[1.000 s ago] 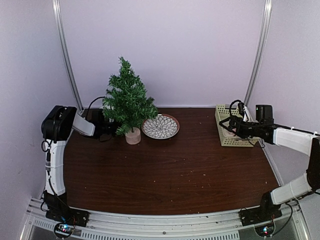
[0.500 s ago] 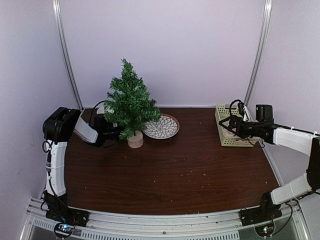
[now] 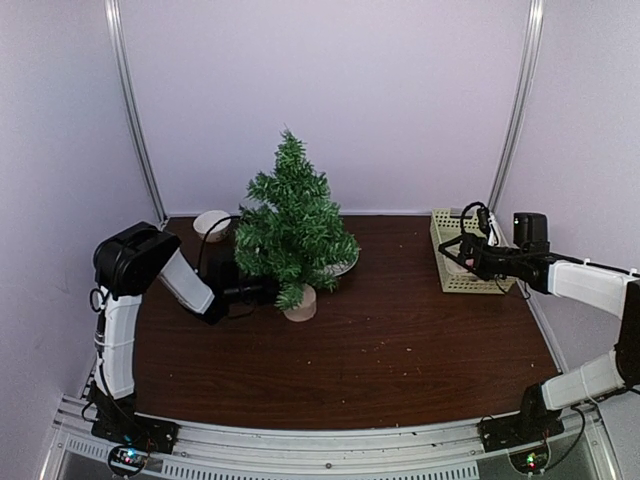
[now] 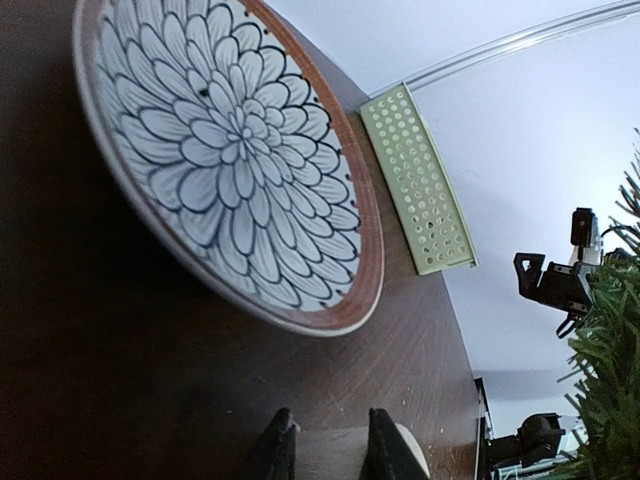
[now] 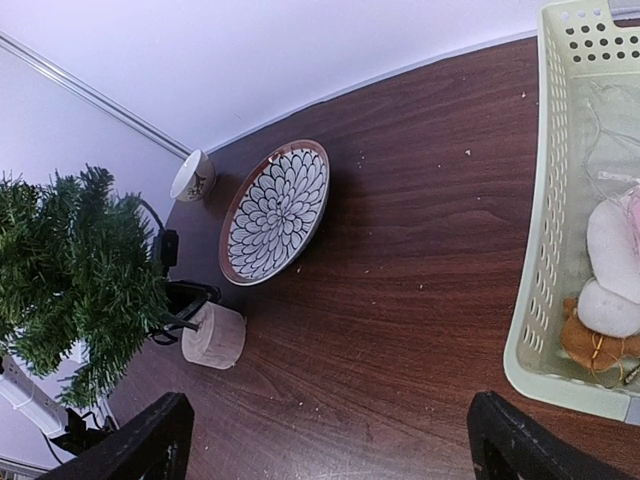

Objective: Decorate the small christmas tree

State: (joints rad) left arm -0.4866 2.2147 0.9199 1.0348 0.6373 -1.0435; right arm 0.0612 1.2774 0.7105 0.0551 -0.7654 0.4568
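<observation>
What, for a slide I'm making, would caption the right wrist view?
Small christmas tree, flower-patterned plate and part-filled pale green basket on a dark table.

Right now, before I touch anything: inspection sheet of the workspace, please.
Surface: dark wood table, pale specks scattered on it.
Job's things: small christmas tree upright, no decorations seen on it; ornaments lying in the green basket at the right.
Clutter: flower-pattern plate behind the tree; small white cup at the back left.
Grippers: left gripper closed on the tree's base; right gripper wide open, empty, hovering by the basket.
Cables: black cable looped at the right wrist, another at the left.
Surroundings: pale walls, two metal rails.
</observation>
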